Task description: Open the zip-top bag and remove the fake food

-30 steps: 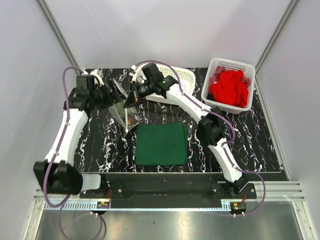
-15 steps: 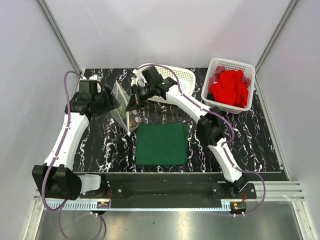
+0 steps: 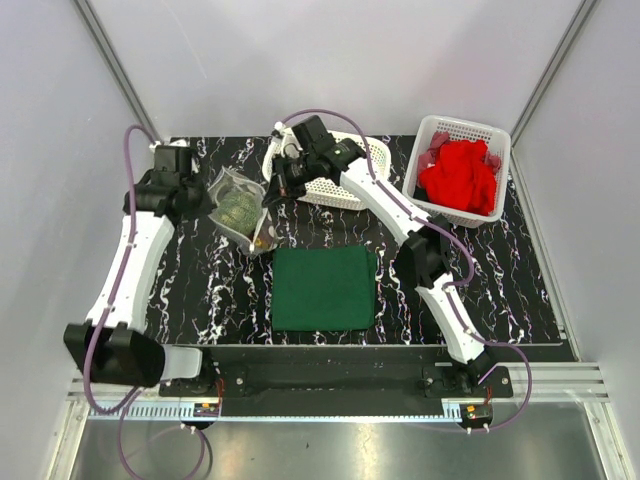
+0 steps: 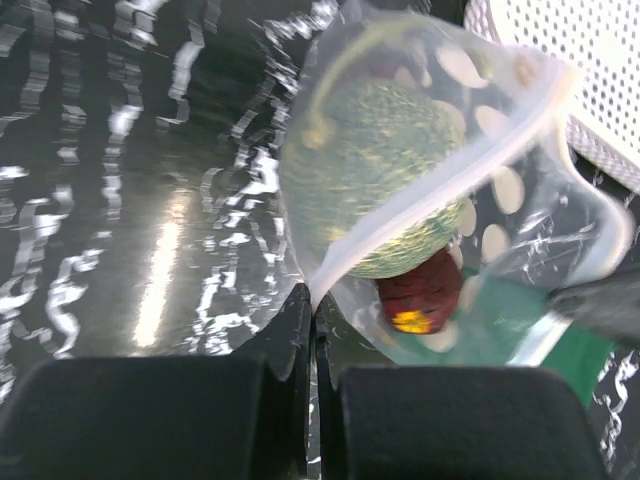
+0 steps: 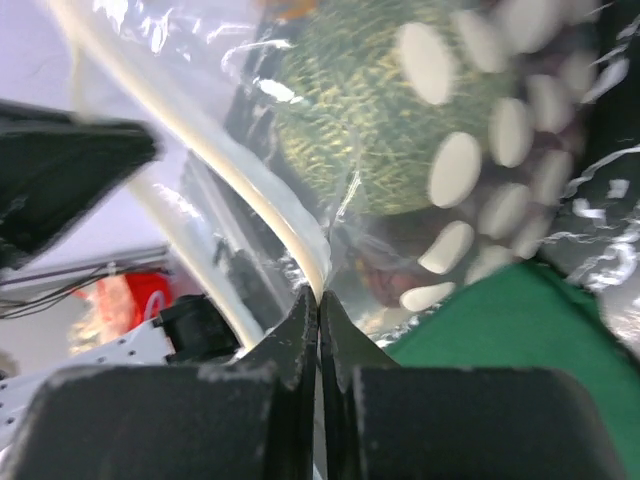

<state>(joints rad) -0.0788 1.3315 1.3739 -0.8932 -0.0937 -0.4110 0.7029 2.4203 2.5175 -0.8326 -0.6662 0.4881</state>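
Left tool (image 4: 312, 300) and right tool (image 5: 318, 298) each clench zip-top bag (image 3: 238, 205) rim; bag between them; both arms stretch toward far surface (image 3: 200, 290) edge.

Inventory, placed from the green cloth (image 3: 323, 287), of which there is one.
- zip-top bag (image 3: 225, 187): one, off the green cloth's far left corner
- green ball (image 3: 237, 208): one, inside it
- dark red berry piece (image 4: 420, 295): one visible
- white lattice baskets: two, beyond the green cloth: middle basket (image 3: 372, 150) and right basket (image 3: 466, 125)
- red cloth (image 3: 458, 175): one

Crinkly, glossy clear plastic zip-top bag (image 3: 238, 205); rough mottled green ball (image 4: 385, 170) inside; matt cloth (image 3: 323, 288) at 5 o'clock; glossy marbled table (image 3: 200, 290).
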